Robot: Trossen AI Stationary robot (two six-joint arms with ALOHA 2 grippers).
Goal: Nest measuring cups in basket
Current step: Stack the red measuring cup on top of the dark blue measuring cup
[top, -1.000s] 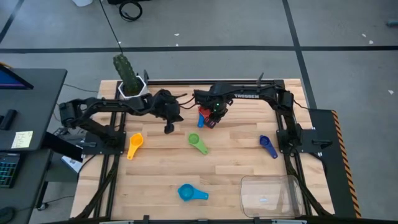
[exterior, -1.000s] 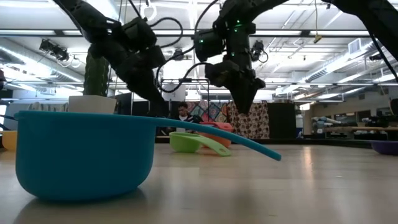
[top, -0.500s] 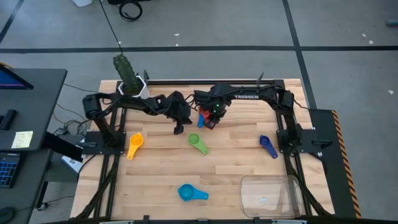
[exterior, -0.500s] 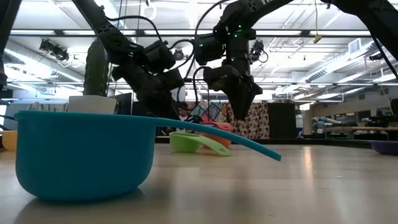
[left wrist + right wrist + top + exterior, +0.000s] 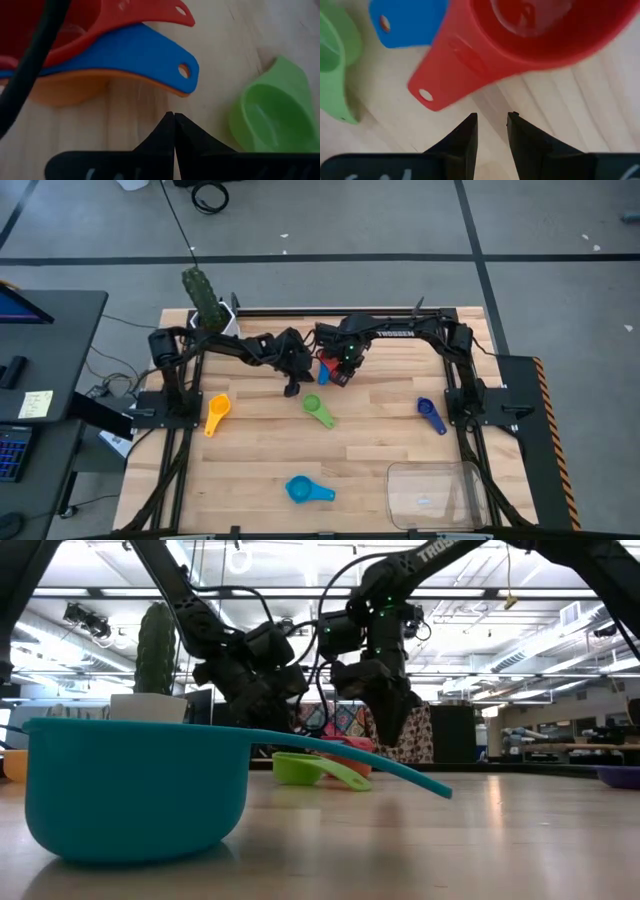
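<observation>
- Red cup [image 5: 530, 35] stacked on blue cup [image 5: 135, 52], green cup [image 5: 318, 409] beside.
- Left gripper [image 5: 173, 120] fingers closed, empty.
- Right gripper [image 5: 491, 125] fingers slightly apart, empty, above the red handle.

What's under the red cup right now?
The red cup sits on a blue cup, which lies on an orange one. The cups' lower bowls and anything beneath are covered.

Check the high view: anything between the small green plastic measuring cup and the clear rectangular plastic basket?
Nothing. In the high view, only bare wooden table lies between the green measuring cup and the clear basket.
</observation>
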